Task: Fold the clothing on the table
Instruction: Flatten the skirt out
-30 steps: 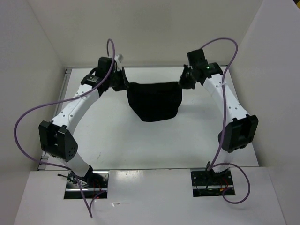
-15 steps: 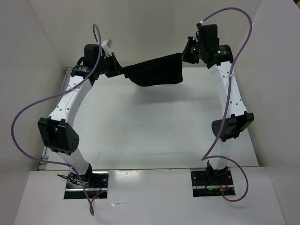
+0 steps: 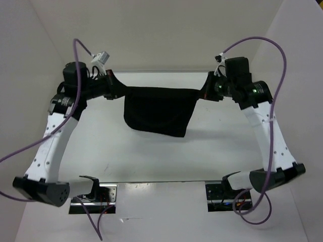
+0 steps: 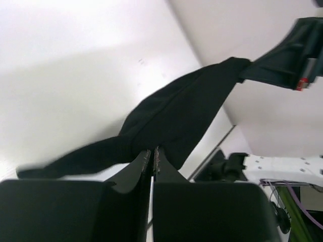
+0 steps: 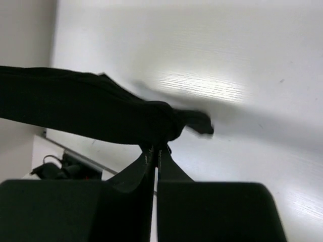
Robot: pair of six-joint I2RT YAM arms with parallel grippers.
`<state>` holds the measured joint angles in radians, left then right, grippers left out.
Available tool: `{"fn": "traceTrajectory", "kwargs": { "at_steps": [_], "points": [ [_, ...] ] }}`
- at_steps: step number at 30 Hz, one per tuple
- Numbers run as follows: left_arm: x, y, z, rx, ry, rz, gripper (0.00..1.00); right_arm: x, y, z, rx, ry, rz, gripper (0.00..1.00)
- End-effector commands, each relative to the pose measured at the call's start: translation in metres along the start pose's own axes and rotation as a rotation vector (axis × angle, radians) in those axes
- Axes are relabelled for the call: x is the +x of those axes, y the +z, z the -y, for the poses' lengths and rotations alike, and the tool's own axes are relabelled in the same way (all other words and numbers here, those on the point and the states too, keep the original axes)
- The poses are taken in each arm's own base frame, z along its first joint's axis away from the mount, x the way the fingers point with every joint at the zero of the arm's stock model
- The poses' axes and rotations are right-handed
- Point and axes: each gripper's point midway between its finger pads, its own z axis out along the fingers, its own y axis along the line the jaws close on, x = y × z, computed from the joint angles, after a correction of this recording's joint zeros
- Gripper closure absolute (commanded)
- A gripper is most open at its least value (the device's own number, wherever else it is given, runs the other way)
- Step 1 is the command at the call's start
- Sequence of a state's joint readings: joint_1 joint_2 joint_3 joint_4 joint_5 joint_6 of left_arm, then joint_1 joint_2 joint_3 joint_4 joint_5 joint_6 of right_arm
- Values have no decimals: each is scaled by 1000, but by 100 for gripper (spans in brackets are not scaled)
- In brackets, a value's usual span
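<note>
Swung up toward the far wall [image 3: 166, 35] a moment ago, the clothing [image 3: 159, 111] now hangs taut and level over the far half of the worktop [image 3: 151, 156], its top corners clenched by the left end effector [image 3: 117, 92] and the right end effector [image 3: 206, 91], seemingly ready for laying flat.

The left arm [image 3: 53, 136] and right arm [image 3: 270, 136] rise from their bases, wrists turned inward. The left pincer [image 3: 117, 92] and right pincer [image 3: 207, 91] face each other, well apart, jaws clamped on the clothing [image 3: 159, 111].

One clothing [image 3: 159, 111], one table [image 3: 151, 156]; left hand [image 3: 121, 92], right hand [image 3: 204, 92] (two)
</note>
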<state>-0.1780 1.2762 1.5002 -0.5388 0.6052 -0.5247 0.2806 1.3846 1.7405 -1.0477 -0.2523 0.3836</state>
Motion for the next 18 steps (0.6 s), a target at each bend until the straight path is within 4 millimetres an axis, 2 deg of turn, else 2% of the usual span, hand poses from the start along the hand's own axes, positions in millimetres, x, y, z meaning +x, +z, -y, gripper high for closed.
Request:
{"fn": "traceTrajectory", "kwargs": {
  "at_steps": [1,2,5,6,7,8,9,10,11,12,13,14,15,16,17,18],
  "points": [
    [-2,-34,34,85,8,37,100,10,-27,-16,-73,-35,30,100],
    [1,-32,29,71,-1,33,100,15,-19,-14,-82,-32,13,100],
    [19,-4,-16,-41,-85,-31,100,19,19,-5,-88,20,-42,100],
    [26,17,-45,-104,-128,-68,100,21,33,-4,-101,25,-64,100],
    [29,29,-60,-132,-133,-84,100,24,59,6,-88,65,-112,100],
    [40,52,-92,-177,-185,-137,100,25,75,10,-112,83,-140,100],
    [43,64,-106,-200,-202,-156,100,20,93,13,-114,96,-136,100],
    [42,76,-117,-203,-194,-166,100,25,125,29,-94,129,-191,100],
    [42,88,-128,-207,-193,-179,100,17,138,27,-109,128,-191,100],
    [51,110,-151,-227,-226,-220,100,10,152,36,-100,139,-185,100],
    [31,120,-151,-212,-193,-193,100,3,173,47,-93,159,-200,100],
    [33,137,-173,-228,-214,-209,100,-7,182,55,-87,167,-184,100],
    [27,145,-176,-217,-210,-206,100,-11,190,56,-87,167,-184,100],
    [21,153,-176,-194,-198,-205,100,-33,193,57,-99,144,-133,100],
    [8,165,-189,-198,-197,-193,100,-26,210,63,-106,153,-177,100],
    [4,173,-191,-180,-195,-192,100,-38,209,64,-114,146,-166,100]
  ]
}}
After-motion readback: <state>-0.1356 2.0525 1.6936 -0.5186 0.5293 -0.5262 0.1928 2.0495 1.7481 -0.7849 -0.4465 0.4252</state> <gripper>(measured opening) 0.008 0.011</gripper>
